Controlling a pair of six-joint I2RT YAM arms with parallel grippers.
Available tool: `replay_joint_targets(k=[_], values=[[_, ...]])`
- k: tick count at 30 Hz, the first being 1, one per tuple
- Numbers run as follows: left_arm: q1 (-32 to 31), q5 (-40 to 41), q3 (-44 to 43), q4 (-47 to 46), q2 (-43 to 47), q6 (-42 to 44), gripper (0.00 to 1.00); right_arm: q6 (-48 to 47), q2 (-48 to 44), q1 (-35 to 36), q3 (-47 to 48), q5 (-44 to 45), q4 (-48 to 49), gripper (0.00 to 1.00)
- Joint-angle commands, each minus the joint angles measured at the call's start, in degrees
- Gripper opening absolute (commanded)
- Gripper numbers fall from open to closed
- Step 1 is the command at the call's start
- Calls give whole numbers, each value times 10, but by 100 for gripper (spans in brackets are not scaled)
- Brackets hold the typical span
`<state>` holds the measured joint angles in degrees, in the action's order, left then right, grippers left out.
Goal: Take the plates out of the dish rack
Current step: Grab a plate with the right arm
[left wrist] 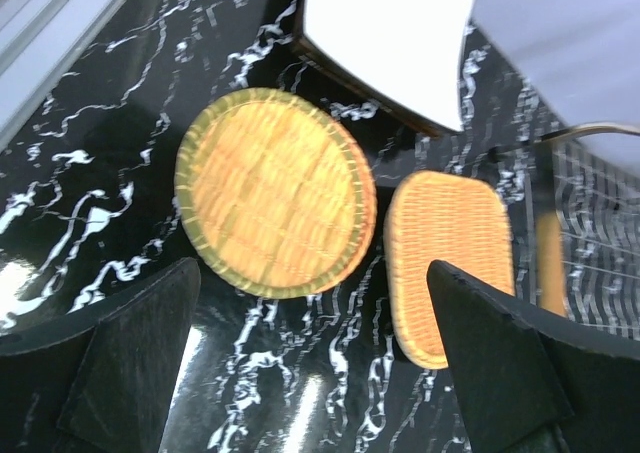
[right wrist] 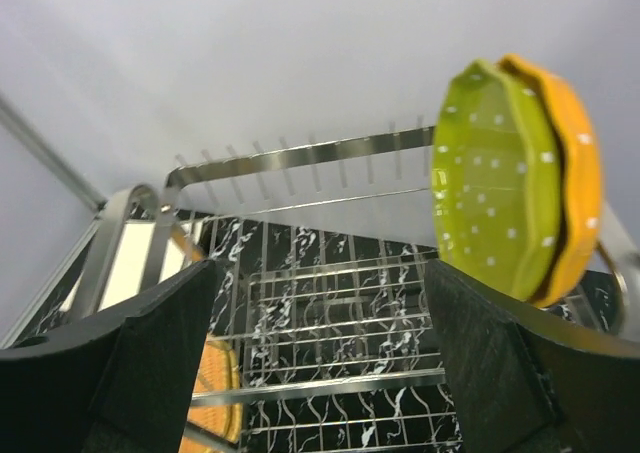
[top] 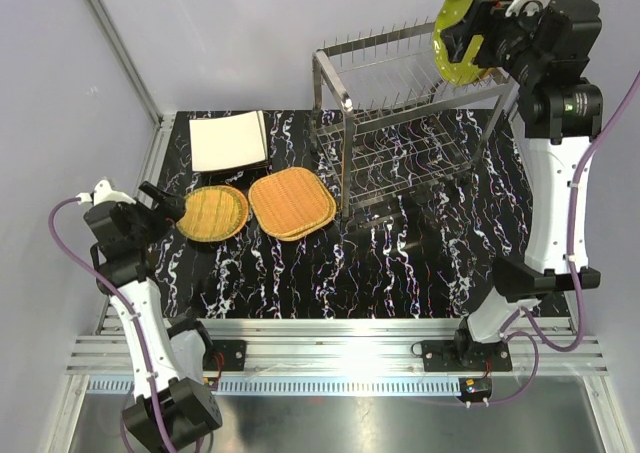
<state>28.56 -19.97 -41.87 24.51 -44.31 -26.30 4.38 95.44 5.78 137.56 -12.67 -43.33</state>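
Right gripper (right wrist: 315, 303) wide, empty, facing green plate (right wrist: 490, 173) and orange plate (right wrist: 575, 163) at rack (top: 345, 103) 1 o'clock | left gripper (left wrist: 315, 283) wide, empty | cream plates (top: 228, 140), woven plates (top: 290, 203) unloaded at rack's 9 o'clock | apparently two remain

Everything is lit bright and even from overhead, and shadows are kept soft. Harsh glare is picked up on the metal rail (top: 340, 358), plus white hotspots on the glossy bench (left wrist: 30, 283). The cream plate (left wrist: 385, 43) is totally blown out. The left end effector (left wrist: 312, 273) and right end effector (right wrist: 322, 270) are rendered as dark, blurry shapes, and the dish rack (right wrist: 330, 303) is left a bit soft.
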Motion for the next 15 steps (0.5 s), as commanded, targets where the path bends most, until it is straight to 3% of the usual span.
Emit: replay_joint_targets(k=[1, 15], values=[[1, -40, -4, -16, 25, -37, 99, 21, 31, -27, 62, 26, -32, 91], [0, -61, -29, 8, 36, -47, 99, 19, 80, -38, 64, 119, -25, 85]])
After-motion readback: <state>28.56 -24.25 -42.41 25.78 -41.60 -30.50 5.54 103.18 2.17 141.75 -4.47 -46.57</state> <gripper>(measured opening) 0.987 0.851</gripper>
